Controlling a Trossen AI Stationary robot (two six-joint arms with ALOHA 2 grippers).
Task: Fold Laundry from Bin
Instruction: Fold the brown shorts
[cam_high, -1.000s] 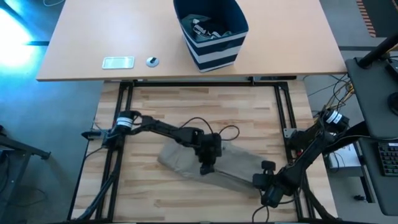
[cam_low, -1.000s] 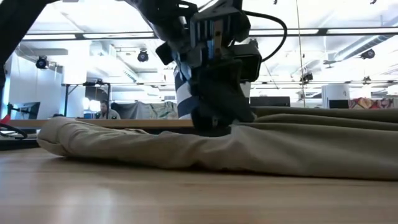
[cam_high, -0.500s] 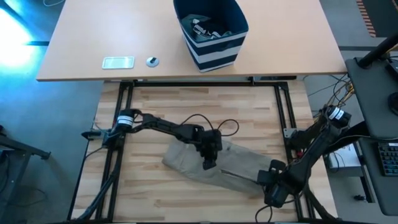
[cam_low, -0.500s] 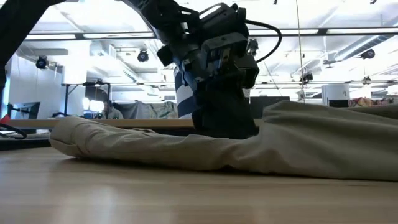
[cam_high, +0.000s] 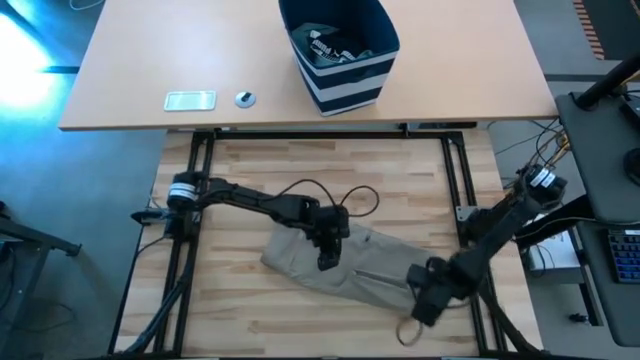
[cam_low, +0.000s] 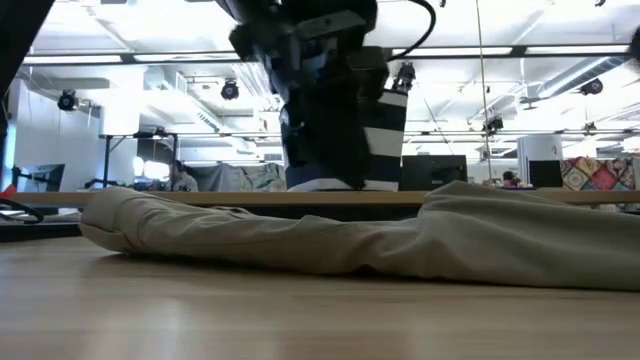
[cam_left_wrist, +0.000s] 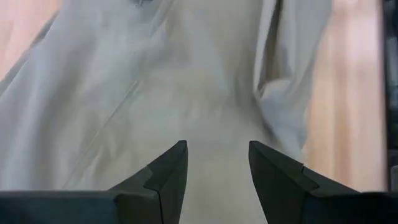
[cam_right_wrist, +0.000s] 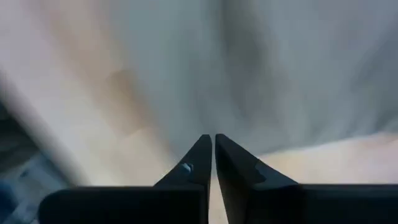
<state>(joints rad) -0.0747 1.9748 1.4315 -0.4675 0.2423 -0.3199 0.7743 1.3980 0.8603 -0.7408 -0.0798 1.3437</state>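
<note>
While our right gripper (cam_high: 418, 312) sits clenched w/ nothing in it at the near-right edge of the long, rumpled beige cloth garment (cam_high: 340, 262), which lies diagonally on the wooden table (cam_high: 250, 170), our left gripper (cam_high: 326, 262) hangs above its middle, fingers parted, released. Farther back stands the boxy navy-blue striped fabric bin (cam_high: 340, 52).

Wooden table (cam_high: 250, 170) — beige garment (cam_high: 350, 270) lying flat.

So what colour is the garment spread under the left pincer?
Beige, plain with no print; the garment shows best in the left wrist view.
</note>
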